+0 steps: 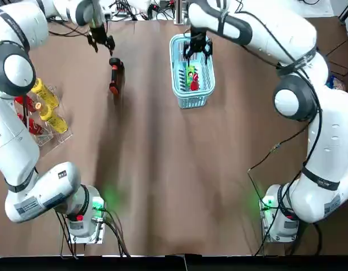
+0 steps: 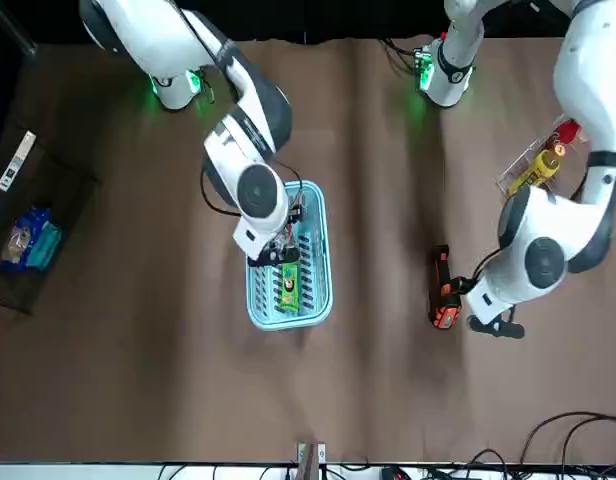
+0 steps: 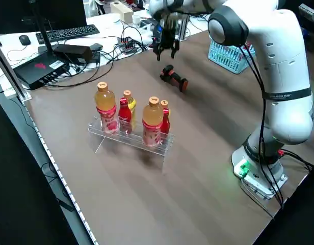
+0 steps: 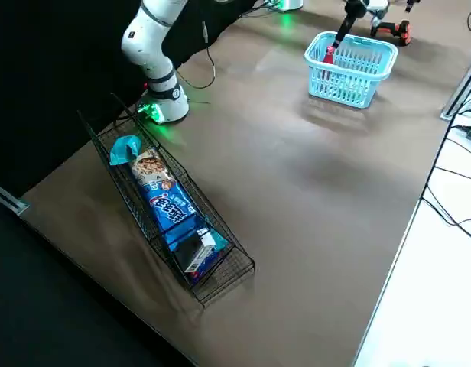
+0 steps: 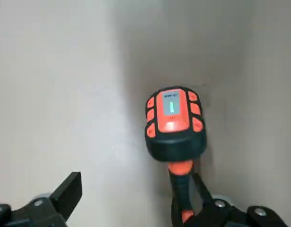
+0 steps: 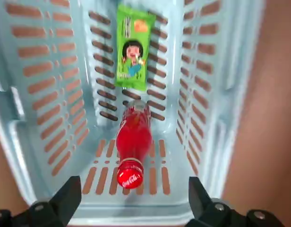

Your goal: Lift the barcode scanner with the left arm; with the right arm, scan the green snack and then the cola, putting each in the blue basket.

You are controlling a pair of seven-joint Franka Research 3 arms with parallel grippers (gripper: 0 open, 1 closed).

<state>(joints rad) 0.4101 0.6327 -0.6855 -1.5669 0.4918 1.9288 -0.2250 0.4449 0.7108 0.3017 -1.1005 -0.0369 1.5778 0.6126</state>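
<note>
The blue basket [image 6: 37, 94] stands on the far half of the desk [image 1: 162, 169] and holds 2 things. The green snack [image 6: 132, 47] lies flat on its slatted floor and is printed with a cartoon face. The cola [image 6: 132, 142] leans on the end wall just beside it, with white script on its red cap. The right gripper [image 6: 134, 194] hangs over the basket, fingers spread wide and gripping nothing.

The barcode scanner [image 5: 175, 123] lies on the desk, well apart from the basket on the robot's left, its orange head showing a small lit screen. The left gripper [image 1: 100, 40] hovers near it, released and empty.

At the robot's left, a clear rack [image 3: 129, 135] carries upright bottles of yellow and red drinks. At its right, a black wire basket [image 4: 220, 267] holds blue snack packets with white lettering.
</note>
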